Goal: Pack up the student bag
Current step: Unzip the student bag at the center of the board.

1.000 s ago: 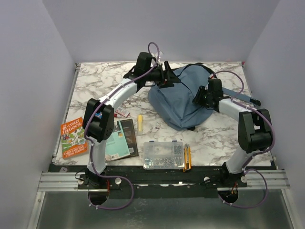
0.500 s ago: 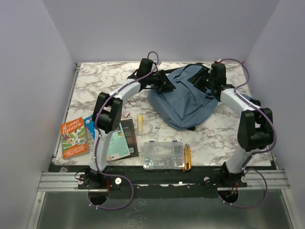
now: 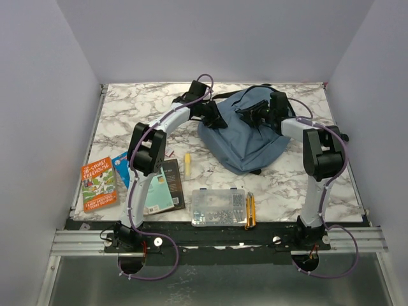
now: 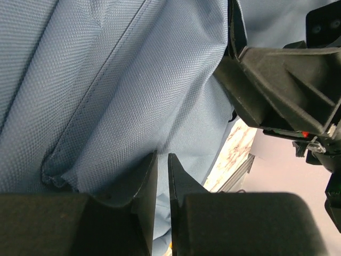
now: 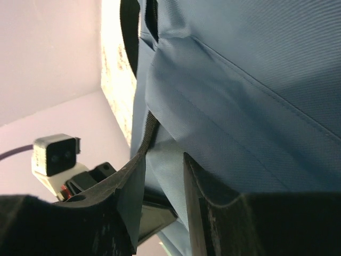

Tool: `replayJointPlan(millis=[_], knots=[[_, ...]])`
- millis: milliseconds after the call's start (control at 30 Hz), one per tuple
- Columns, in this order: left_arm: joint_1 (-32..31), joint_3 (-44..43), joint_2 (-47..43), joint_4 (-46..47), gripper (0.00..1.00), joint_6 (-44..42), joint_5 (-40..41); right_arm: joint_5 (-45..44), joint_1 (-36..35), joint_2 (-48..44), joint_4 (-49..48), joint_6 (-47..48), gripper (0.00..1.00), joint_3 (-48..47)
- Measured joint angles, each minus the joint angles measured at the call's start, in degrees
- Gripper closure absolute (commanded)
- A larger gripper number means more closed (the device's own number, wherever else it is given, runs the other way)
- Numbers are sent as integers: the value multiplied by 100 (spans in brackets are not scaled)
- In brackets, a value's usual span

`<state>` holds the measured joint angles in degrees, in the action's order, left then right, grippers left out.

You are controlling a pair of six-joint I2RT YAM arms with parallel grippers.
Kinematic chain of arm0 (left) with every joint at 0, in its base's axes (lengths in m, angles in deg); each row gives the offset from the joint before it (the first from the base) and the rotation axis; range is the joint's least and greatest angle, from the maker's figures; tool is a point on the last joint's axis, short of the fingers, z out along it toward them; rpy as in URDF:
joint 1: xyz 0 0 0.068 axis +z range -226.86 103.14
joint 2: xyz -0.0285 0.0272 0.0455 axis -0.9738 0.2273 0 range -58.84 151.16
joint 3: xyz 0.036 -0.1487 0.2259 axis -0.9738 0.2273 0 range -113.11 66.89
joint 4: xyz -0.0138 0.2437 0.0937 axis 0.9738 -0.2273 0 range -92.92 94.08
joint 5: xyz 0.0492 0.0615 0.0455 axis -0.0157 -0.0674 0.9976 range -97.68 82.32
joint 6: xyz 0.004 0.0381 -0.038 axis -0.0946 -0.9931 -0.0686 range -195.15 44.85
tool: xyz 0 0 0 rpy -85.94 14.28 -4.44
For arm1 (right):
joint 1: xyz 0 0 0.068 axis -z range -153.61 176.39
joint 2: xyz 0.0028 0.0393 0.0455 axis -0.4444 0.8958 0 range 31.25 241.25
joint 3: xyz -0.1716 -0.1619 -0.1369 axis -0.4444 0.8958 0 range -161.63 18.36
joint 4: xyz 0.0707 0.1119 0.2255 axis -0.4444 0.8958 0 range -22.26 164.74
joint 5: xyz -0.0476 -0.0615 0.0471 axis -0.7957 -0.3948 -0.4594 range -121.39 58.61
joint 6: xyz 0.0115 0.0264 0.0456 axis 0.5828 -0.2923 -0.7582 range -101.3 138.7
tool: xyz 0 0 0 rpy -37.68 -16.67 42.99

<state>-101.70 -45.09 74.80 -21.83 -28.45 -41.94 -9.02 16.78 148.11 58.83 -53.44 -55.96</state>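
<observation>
Jaws narrowly parted against woven student bag (image 4: 133, 80).

Pale grey-white tubular links (image 3: 169, 120), bulky black joint housings (image 3: 146, 153) and thin purple cables (image 3: 205, 76) looping alongside them make up the robot, whose left gripper (image 4: 161, 157) and right gripper (image 5: 164, 157) carry matt black wedge-shaped fingers (image 4: 122, 213).

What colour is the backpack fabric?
Dusty blue-grey; the student bag shows best in the top external view.
</observation>
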Motion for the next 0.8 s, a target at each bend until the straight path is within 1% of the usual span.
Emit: replayJointPlan(millis=[100, 367, 600, 633, 700, 733, 800], knots=[[-4, -127, 4, -236, 88, -61, 59, 13, -9, 83, -15, -286, 62, -136], [-81, -323, 35, -573, 89, -219, 225, 24, -9, 319, -190, -1047, 62, -216], [-155, -494, 118, -769, 89, -476, 393, 68, -11, 533, -570, -1836, 63, -223], [-155, -501, 118, -780, 89, -509, 409, 76, -17, 562, -616, -1912, 66, -225], [-162, -514, 118, -807, 88, -584, 455, 90, -20, 610, -669, -2035, 81, -247], [-164, -529, 118, -815, 87, -623, 494, 92, -20, 627, -697, -2098, 85, -249], [-170, -555, 118, -826, 81, -708, 540, 98, -20, 656, -743, -2221, 97, -251]])
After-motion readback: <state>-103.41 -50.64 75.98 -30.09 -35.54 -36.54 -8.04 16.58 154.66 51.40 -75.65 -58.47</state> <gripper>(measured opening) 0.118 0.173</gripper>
